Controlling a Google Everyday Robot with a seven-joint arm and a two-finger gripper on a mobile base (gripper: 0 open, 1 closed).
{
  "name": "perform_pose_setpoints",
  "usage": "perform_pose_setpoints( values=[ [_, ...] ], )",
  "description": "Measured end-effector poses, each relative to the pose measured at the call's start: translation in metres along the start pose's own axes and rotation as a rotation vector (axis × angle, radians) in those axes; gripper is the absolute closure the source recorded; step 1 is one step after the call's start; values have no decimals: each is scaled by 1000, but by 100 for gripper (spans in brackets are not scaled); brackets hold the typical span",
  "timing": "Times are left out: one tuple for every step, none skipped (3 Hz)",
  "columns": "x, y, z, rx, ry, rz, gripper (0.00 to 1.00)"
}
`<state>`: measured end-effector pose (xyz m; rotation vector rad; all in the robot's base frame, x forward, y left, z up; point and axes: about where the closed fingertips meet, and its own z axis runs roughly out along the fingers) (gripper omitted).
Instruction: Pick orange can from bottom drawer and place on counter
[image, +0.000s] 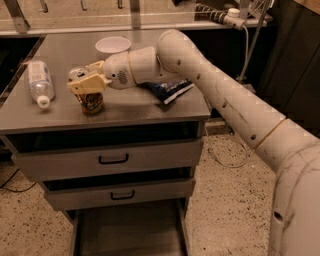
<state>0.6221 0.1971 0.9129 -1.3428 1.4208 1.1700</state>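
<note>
The orange can (92, 101) stands upright on the counter (150, 107), left of the middle near the front edge. My gripper (80, 78) reaches in from the right, with its tan fingers (88, 84) opening around the can's upper part, one in front and one behind. The can's silver top shows between them. The can's base rests on the counter. The bottom drawer (128, 233) is pulled out below, and what shows of its floor is bare.
A clear plastic bottle (39, 81) lies on the counter's left side. A white cup (112, 46) stands at the back, and a blue snack bag (169, 90) lies under my arm. The two upper drawers (113, 159) are nearly shut. Cables hang at the right.
</note>
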Motion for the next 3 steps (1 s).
perform_pose_setpoints(
  values=[
    [0, 0, 0, 0, 0, 0, 11],
    [0, 0, 0, 0, 0, 0, 0],
    [0, 0, 0, 0, 0, 0, 0]
  ],
)
